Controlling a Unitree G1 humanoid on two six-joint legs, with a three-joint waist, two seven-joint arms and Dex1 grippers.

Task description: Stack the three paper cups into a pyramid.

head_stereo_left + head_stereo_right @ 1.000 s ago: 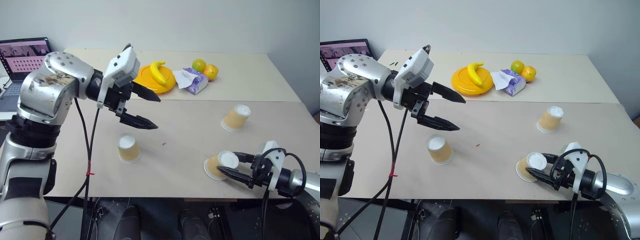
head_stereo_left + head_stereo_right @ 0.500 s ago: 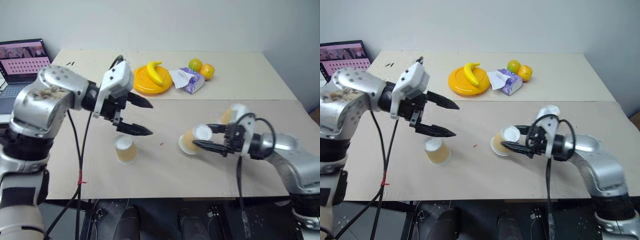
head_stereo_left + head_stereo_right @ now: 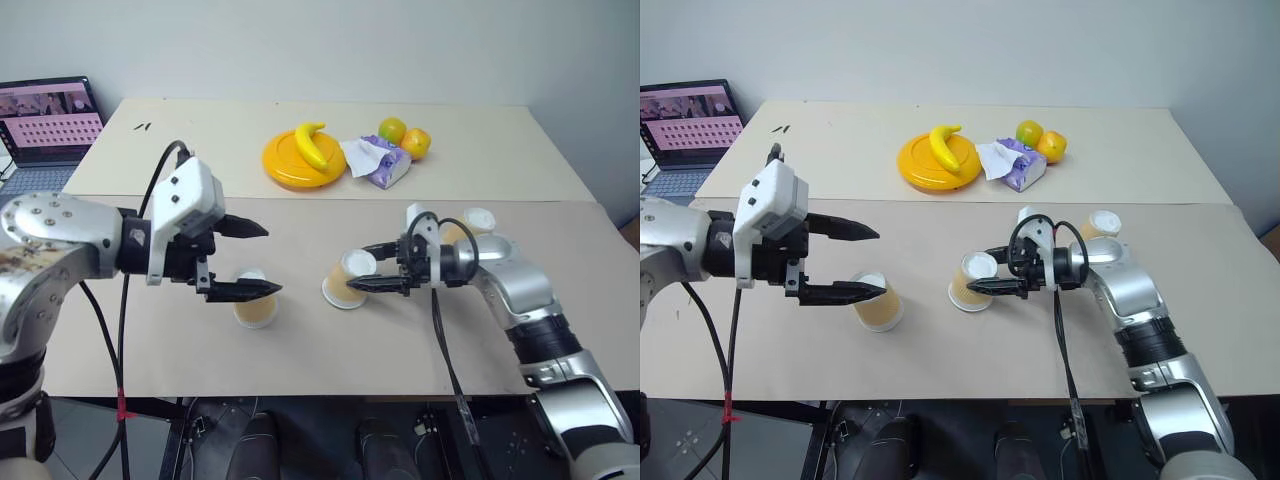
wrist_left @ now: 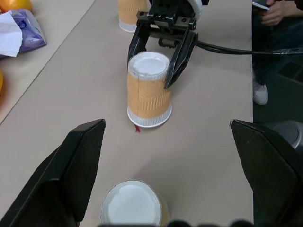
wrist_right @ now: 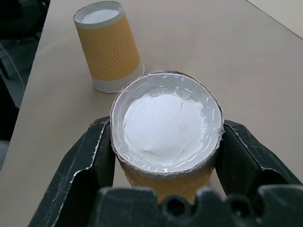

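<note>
Three tan-orange paper cups stand upside down on the beige table (image 3: 330, 350). My right gripper (image 3: 352, 270) is shut on one cup (image 3: 346, 282) near the table's middle, its fingers on either side just below the white base; the cup is slightly tilted, wide rim at the tabletop. A second cup (image 3: 256, 303) stands a short way to its left. My left gripper (image 3: 272, 260) hovers open just over that one, touching nothing. Behind my right forearm stands the third cup (image 3: 479, 220), partly hidden. The left wrist view shows the held cup (image 4: 148, 90) and the near cup (image 4: 131, 203).
At the back of the table sit a yellow plate (image 3: 292, 170) with a banana (image 3: 312, 143), a purple tissue pack (image 3: 381, 164) and two round fruits (image 3: 405, 138). A laptop (image 3: 45, 118) is at far left. A person's hand (image 4: 279, 9) shows beyond the table.
My right gripper has carried its cup from the front right to the middle, close to the left cup. My left gripper has drawn back left and sunk, still open.
</note>
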